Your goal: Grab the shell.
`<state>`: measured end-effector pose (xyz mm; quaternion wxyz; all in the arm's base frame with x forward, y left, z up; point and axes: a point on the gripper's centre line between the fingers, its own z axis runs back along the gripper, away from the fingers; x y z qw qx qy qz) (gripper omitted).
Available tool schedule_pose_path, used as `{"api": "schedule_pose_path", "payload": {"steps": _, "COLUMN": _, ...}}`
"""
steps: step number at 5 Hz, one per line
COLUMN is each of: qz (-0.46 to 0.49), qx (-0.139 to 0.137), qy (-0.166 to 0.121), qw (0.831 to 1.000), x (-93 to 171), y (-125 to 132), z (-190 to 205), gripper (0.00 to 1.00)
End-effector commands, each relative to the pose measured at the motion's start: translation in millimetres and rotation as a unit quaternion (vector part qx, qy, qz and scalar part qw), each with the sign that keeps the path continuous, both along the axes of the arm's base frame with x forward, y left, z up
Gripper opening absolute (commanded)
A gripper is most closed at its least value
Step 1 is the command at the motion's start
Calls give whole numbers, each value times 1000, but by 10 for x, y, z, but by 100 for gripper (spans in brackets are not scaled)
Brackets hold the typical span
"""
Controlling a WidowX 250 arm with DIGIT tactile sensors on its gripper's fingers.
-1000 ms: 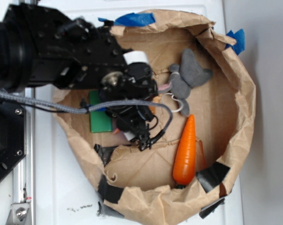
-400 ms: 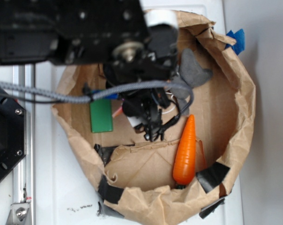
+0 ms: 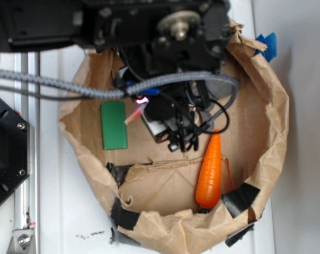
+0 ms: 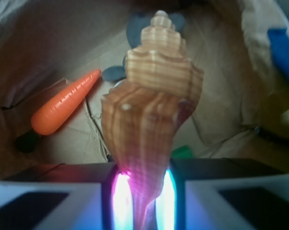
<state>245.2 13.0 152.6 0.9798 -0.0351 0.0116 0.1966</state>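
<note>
In the wrist view the shell (image 4: 149, 105) fills the middle. It is a tan-orange ribbed spiral with its broad whorled end pointing away and its narrow end running down between the glowing pads. My gripper (image 4: 142, 201) is shut on that narrow end, and the shell hangs above the brown paper floor. In the exterior view the black arm and gripper (image 3: 173, 135) hang over the middle of the paper nest and hide almost all of the shell.
An orange carrot (image 3: 210, 169) (image 4: 63, 103) lies at the right of the crumpled paper nest (image 3: 276, 121). A green block (image 3: 114, 125) lies at the left. A grey plush (image 4: 135, 28) sits beyond the shell. Blue tape (image 3: 267, 45) marks the rim.
The arm has lifted almost straight up, staying over about the same spot near the nest's middle, with the shell still in its jaws.
</note>
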Motion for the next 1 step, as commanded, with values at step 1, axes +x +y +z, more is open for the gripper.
{"api": "schedule_pose_path", "payload": {"steps": 1, "qz": -36, "qx": 38, "qy": -71, "qw": 996, "x": 17, "y": -79, "z": 162, "gripper": 0}}
